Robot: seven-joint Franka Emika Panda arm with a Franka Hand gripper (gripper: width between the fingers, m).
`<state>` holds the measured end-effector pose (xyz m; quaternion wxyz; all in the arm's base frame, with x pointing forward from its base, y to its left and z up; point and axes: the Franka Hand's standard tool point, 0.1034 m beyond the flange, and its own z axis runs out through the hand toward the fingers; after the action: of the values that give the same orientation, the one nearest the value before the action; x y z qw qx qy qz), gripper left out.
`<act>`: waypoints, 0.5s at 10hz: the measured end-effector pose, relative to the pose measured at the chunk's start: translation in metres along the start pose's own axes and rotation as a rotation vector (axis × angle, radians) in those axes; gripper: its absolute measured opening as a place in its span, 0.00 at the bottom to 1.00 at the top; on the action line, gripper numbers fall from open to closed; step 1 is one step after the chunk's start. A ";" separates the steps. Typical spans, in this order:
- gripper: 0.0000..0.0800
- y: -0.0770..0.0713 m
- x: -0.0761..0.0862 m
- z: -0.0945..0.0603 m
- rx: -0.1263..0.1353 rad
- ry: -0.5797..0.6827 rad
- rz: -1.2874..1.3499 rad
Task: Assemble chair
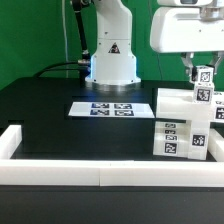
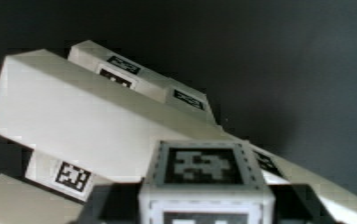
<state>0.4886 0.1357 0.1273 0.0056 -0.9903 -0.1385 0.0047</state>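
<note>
gripper: the gripper (image 1: pixel 203 72) hangs at about 2 o'clock in the exterior view, its jaws partly closed and pinching a small tagged white piece (image 1: pixel 203 82) from above.
held piece: in the wrist view the same small tagged white piece (image 2: pixel 203 168) sits close under the camera, its tagged face square to the lens; it looks like a short, cube-shaped block, though its lower end is hidden.
why held so: judged from the pose, the piece is kept upright over the chair so it can go straight down into a slot.
chair: the part-built chair (image 1: pixel 180 125) stands at 3 to 4 o'clock, just behind the front border rail (image 1: pixel 70 150), with a gap between.
chair body, wrist view: a broad white slab (image 2: pixel 86 100) with tagged blocks along its edge slants beneath the piece.
marker board: the marker board (image 1: pixel 110 108) lies flat at centre, apart from the chair.
table: the black table (image 1: pixel 50 105) carries everything.
</note>
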 end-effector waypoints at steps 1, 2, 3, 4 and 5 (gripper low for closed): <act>0.36 0.001 0.000 0.000 0.000 0.000 0.001; 0.36 0.002 0.001 0.000 -0.001 0.001 0.001; 0.36 0.004 0.002 0.000 -0.001 0.001 0.003; 0.36 0.005 0.002 0.000 -0.001 0.001 0.005; 0.36 0.007 0.002 0.001 -0.002 -0.001 0.007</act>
<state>0.4921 0.1300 0.1259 0.0046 -0.9908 -0.1350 0.0048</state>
